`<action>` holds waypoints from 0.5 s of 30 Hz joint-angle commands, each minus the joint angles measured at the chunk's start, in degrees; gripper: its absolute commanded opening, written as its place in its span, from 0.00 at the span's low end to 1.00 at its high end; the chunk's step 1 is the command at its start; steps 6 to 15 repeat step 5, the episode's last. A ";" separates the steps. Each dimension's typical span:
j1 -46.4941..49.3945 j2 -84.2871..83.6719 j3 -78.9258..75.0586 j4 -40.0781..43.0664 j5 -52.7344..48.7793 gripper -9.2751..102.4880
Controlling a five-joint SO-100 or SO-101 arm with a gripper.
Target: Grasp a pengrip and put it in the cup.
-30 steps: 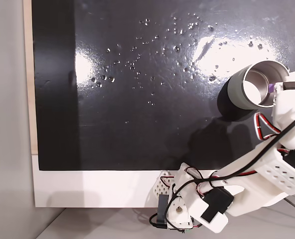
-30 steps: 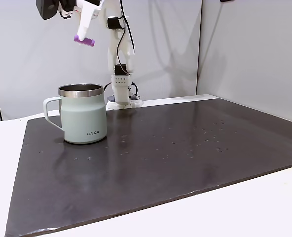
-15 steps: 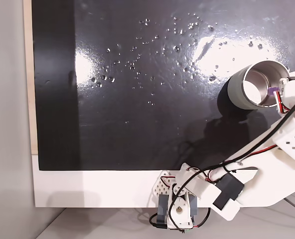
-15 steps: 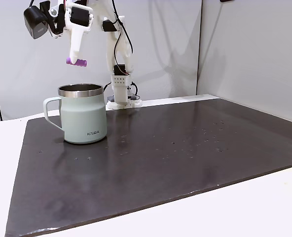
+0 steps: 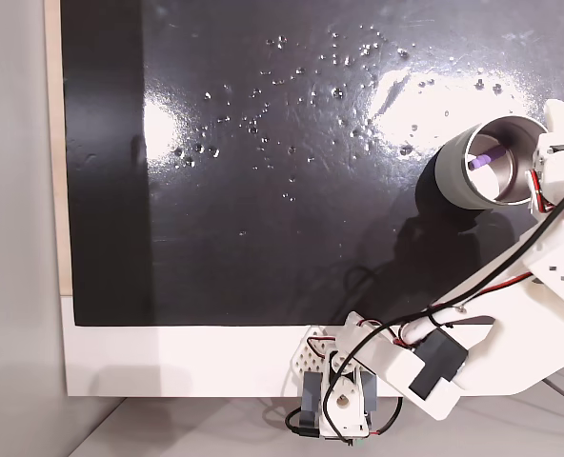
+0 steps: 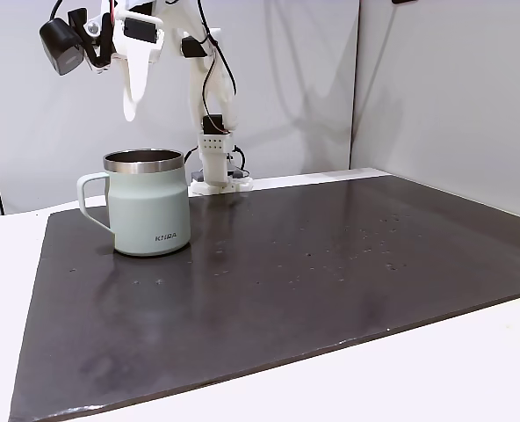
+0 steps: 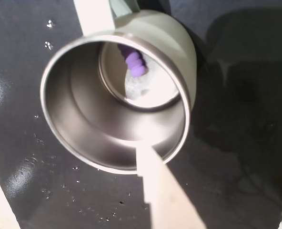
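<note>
Now we see the pengrip (image 7: 135, 64) lying inside the cup (image 7: 185, 57), on its steel bottom. Our pincer (image 6: 129, 104) hangs empty and spread above the cup's rim, likely placed there for the drop. From the side the cup's wall hides the pengrip.

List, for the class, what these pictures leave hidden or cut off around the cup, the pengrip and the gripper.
- Pengrip: its upper end is hidden by the cup rim in the wrist view; the cup wall hides it in a fixed view.
- Gripper: in a fixed view, too small to judge the jaw gap.
- Arm: cut off by the right edge in a fixed view.
</note>
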 commanded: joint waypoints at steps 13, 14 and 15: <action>-0.62 0.88 -0.79 -1.76 0.26 0.40; -0.62 0.88 -0.79 -1.76 0.26 0.40; -0.62 0.88 -0.79 -1.76 0.26 0.40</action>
